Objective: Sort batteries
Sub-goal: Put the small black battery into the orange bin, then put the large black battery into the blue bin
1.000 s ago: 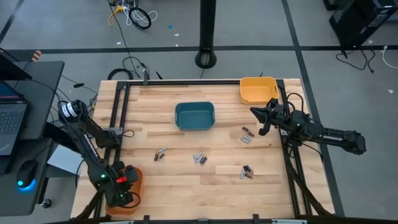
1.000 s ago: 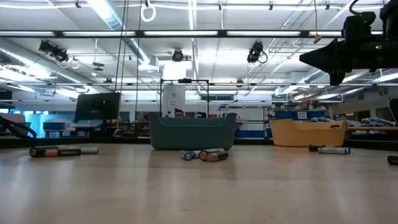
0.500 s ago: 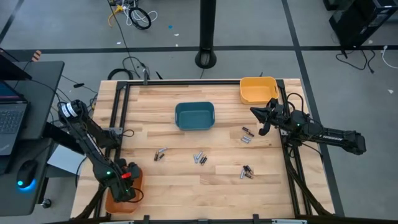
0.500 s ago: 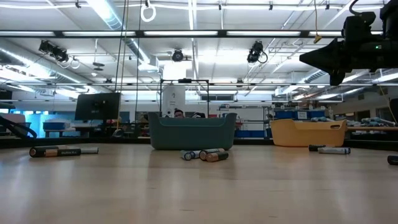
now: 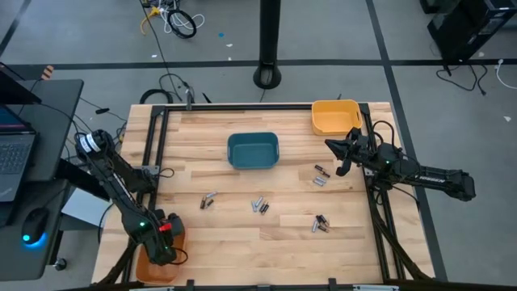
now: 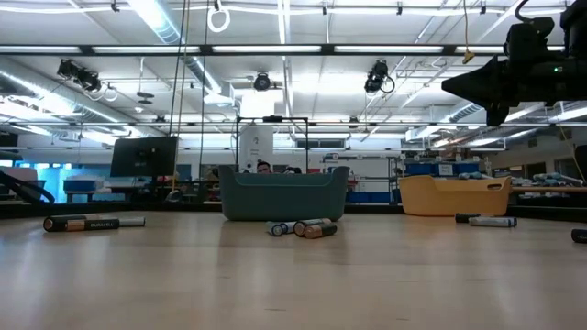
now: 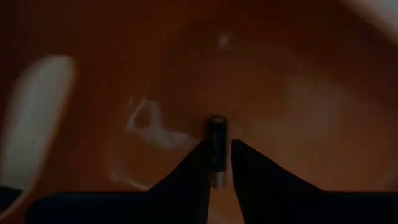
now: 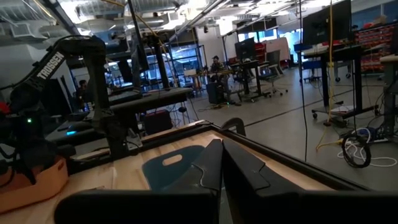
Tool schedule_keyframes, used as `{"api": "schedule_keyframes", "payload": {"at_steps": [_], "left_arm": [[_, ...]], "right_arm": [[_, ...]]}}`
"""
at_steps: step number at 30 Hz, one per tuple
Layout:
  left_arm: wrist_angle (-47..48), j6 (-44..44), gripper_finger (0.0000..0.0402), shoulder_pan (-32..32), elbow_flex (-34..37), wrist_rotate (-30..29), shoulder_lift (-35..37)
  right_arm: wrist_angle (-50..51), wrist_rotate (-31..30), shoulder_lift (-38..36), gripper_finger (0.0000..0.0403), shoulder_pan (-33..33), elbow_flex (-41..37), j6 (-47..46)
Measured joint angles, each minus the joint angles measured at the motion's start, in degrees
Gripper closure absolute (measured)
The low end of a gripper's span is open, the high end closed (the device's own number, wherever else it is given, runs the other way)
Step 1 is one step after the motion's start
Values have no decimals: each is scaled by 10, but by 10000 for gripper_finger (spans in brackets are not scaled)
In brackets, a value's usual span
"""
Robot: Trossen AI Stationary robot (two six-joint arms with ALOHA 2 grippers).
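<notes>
My left gripper (image 5: 166,242) is over the orange bin (image 5: 153,265) at the table's near left corner. In its wrist view, my left gripper (image 7: 217,144) is opening around a small dark battery (image 7: 216,132) above the bin's orange floor (image 7: 298,93). My right gripper (image 5: 329,144) hovers shut and empty near the table's right edge, beside the yellow bin (image 5: 335,115), and shows high in the low view (image 6: 449,87). Loose batteries lie on the wood in clusters (image 5: 208,200) (image 5: 259,205) (image 5: 321,224) (image 5: 321,176), some also seen in the low view (image 6: 303,228) (image 6: 92,223). My left gripper has the dark battery between its two parted fingers (image 7: 198,163), which are around its middle (image 7: 216,155). The fingers point down into the orange bin from above. The battery lies along the fingers, and its far end (image 7: 216,121) sticks out past the fingertips toward the bin floor.
A blue bin (image 5: 253,150) stands at the table's middle far side, also seen in the low view (image 6: 284,192). A dark frame rail (image 5: 153,153) runs round the table edges. A laptop desk (image 5: 24,121) stands to the left of the table.
My left gripper has come down slightly over the orange bin, opening around the battery. My right arm has kept still.
</notes>
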State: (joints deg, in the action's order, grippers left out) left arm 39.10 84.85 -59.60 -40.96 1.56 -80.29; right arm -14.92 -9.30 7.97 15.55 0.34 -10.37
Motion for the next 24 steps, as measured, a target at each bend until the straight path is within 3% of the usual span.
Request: {"api": "schedule_keyframes", "payload": {"at_steps": [18,24], "left_arm": [[229,-123,296,62,-166,-4,0],[253,-187,301,106,-199,-83,0]], "right_arm": [[0,0,0,380,0,0,0],[0,0,0,380,0,0,0]]}}
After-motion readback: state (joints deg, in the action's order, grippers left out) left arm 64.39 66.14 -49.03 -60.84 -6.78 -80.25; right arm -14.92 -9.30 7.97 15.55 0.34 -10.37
